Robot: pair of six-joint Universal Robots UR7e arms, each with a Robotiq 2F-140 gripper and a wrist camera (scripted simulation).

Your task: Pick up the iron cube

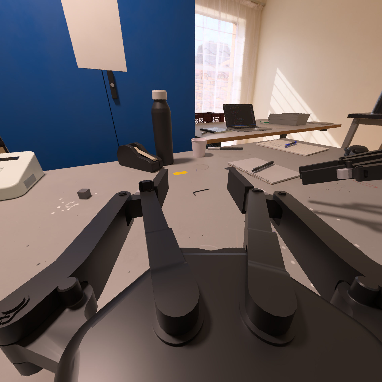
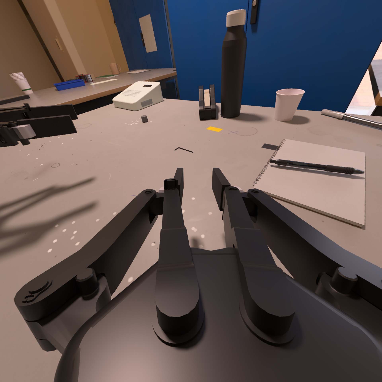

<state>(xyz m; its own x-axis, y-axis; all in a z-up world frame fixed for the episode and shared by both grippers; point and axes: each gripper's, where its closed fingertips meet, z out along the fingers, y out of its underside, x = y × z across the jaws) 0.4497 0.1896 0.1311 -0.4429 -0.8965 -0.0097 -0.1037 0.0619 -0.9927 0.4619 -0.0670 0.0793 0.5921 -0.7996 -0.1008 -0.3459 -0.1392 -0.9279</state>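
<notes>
The iron cube [image 1: 84, 193] is a small grey block on the grey table, to the left of my left gripper and in front of a cream device. It also shows far off in the right wrist view [image 2: 144, 118]. My left gripper [image 1: 197, 177] is open and empty above the table, with the cube well to its left. My right gripper [image 2: 197, 173] is open and empty, far from the cube. The right gripper also shows at the right edge of the left wrist view [image 1: 303, 175], and the left gripper shows at the left of the right wrist view [image 2: 72, 122].
A cream device [image 1: 16, 173], tape dispenser [image 1: 138, 157], tall black bottle [image 1: 162, 128] and pale cup [image 1: 198, 147] stand at the back. A hex key [image 1: 201, 191], yellow patch [image 1: 180, 173] and spiral notebook with pen [image 1: 263, 169] lie on the table.
</notes>
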